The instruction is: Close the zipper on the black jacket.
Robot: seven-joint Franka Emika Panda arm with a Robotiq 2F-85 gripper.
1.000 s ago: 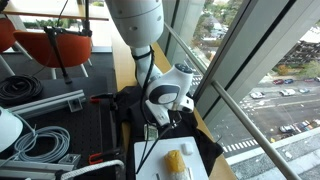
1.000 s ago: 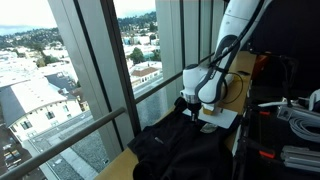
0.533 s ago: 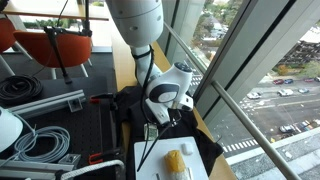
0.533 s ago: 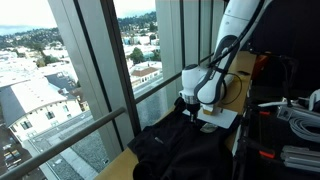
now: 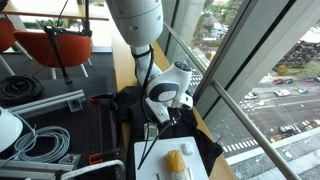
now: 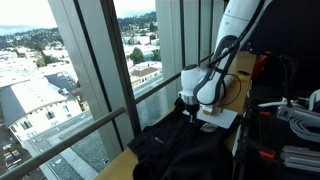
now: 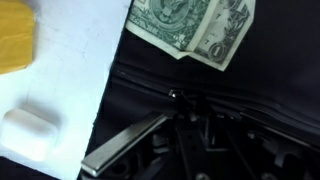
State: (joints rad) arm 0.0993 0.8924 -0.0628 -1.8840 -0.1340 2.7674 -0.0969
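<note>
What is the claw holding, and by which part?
The claw is shut on the rumpled black fabric jacket at its zipper line, seemingly pinching the small metal pull; too dark to confirm.

1. The dollar bill (image 7: 190, 28) in the wrist view, lying on the black jacket (image 7: 262, 100), has a large numeral "1" in its corner; the finer print around its round seal is too blurred to read
2. In both exterior views, no lettering can be read
</note>
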